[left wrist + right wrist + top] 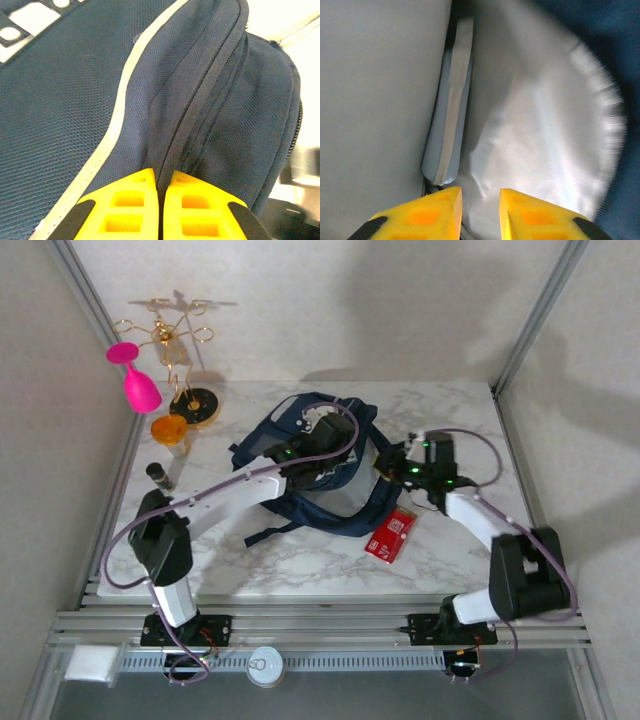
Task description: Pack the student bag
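While the overhead view sets the student bag (265, 440) at the middle of the marble surface (250, 565), with both arms reaching over it, the wrist views tell how each tool stands. From the left wrist, the left tool (159, 176) has its yellow fingers pressed together on a fold of the bag's navy fabric where a zip line runs down. A pale grey stripe curves off to the left of the pinch. From the right wrist, the right tool (480, 194) holds its fingers apart with a clear gap. It faces the bag's pale grey lining and a flat grey strip, with navy cloth at the far right edge. Overhead, the surroundings come in. A red packet (392, 536) lies just beside the bag's near-right edge. An orange cup (168, 428) and a gold wire stand (180, 350) sit off its far-left side, with a pink goblet (135, 380) further out that way. A small dark cylinder (160, 475) stands to the bag's left
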